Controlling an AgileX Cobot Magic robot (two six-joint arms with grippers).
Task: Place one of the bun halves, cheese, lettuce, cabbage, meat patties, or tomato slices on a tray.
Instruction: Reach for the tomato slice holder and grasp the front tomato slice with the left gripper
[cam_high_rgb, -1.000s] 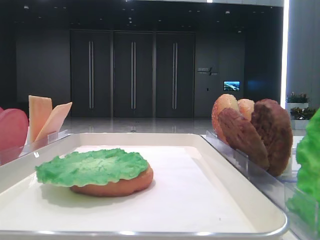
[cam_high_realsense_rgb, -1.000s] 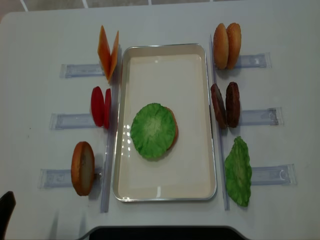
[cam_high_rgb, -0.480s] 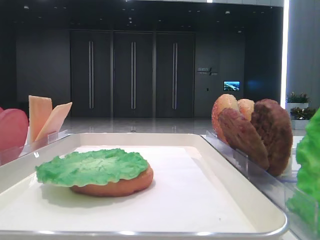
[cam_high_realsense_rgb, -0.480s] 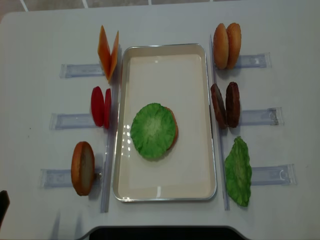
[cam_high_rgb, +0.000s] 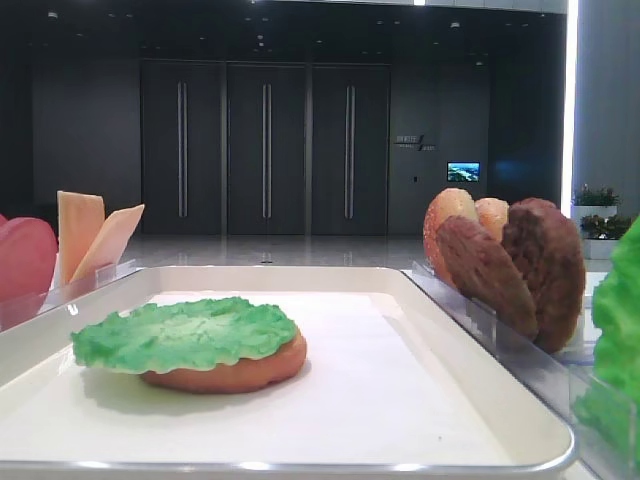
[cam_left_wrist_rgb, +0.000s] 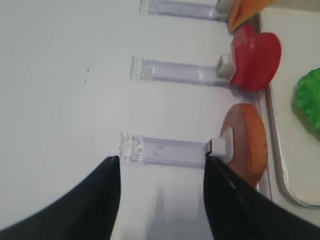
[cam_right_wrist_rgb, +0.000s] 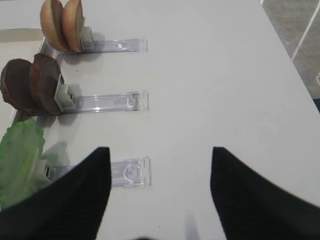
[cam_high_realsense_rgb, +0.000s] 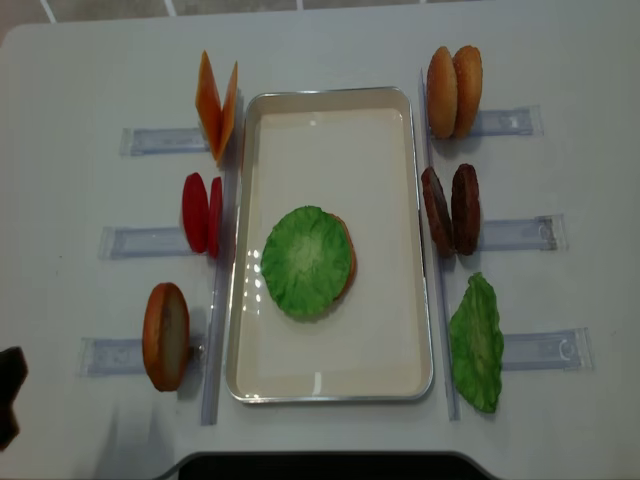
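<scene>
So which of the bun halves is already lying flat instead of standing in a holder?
The bun half in the tray, under the lettuce leaf. The single one on the left and the pair at the top right stand on edge.

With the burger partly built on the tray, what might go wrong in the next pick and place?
1. The lettuce overhangs the bun half below it, so another layer might settle tilted or slide.
2. The two tomato slices stand pressed together in their clear holder; a grasp may drag both out.
3. The left gripper hangs beside the standing bun, which could tip if nudged.
</scene>
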